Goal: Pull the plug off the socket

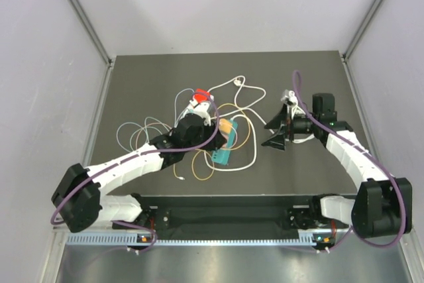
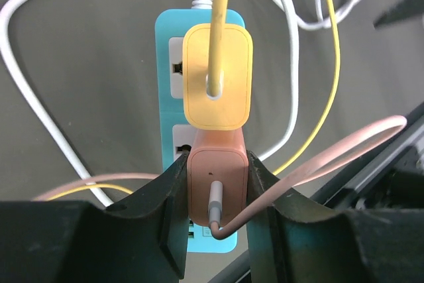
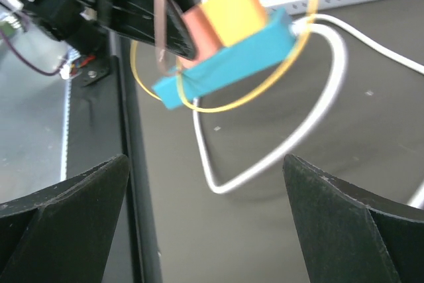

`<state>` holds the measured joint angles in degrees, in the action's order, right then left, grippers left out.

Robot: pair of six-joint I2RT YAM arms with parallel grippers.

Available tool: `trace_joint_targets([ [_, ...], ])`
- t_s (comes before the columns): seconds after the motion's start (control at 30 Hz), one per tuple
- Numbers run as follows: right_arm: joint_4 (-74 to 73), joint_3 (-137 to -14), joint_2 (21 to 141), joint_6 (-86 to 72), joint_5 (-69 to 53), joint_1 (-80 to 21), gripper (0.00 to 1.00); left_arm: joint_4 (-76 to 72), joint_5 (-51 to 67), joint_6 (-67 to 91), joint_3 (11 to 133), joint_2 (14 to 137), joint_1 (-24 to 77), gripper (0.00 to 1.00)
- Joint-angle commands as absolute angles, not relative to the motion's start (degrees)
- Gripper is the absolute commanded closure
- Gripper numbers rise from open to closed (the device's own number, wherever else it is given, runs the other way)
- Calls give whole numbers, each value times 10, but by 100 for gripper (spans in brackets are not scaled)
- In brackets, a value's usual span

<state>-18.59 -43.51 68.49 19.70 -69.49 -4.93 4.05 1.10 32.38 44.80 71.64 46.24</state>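
**Left wrist view.** The left gripper [image 2: 217, 187] is closed on the salmon plug [image 2: 218, 164]. 1 finger presses each flank, so the jaws stand only as far apart as the plug body is wide. The plug is seated in the teal power strip [image 2: 169, 38], which hangs from it among loose cables above the middle of the dark surface [image 1: 318, 77]. A yellow plug [image 2: 217, 77] occupies the neighbouring socket, its lower edge touching the salmon one.

**Right wrist view.** The right gripper [image 3: 205, 164] is wide open and holds nothing. It faces the strip from well apart. This view is blurred, so it cannot be told whether the strip hangs level or is tilted up at 1 end.

**Step in hand: extraction.** The pull should probably run straight along the prong axis, square to the strip's face, without rocking toward the yellow plug. The strip looks light and unanchored, so it has lifted with the plug. Pinning its bare end with the right gripper would help. The salmon cable [image 2: 344, 144] loops beside 1 finger and should be kept clear.
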Motion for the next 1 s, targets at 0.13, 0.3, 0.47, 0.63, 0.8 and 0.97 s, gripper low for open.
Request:
trace_joint_targets([
  [0.13, -82, -427, 671, 90, -648, -120, 0, -150, -81, 504, 417, 697, 457, 100],
  [0.3, -35, -422, 688, 10, -571, -173, 0, -184, -130, 585, 420, 717, 458, 100],
  [0.47, 30, -405, 696, -84, -451, -224, 0, -188, -157, 653, 439, 749, 459, 100],
  [0.63, 57, -409, 715, -146, -364, -268, 0, -192, -185, 694, 459, 776, 476, 100],
  [0.8, 46, -424, 755, -151, -310, -294, 0, -188, -230, 710, 479, 792, 497, 100],
  [0.97, 33, -439, 778, -146, -290, -309, 0, -184, -244, 744, 492, 803, 510, 100],
])
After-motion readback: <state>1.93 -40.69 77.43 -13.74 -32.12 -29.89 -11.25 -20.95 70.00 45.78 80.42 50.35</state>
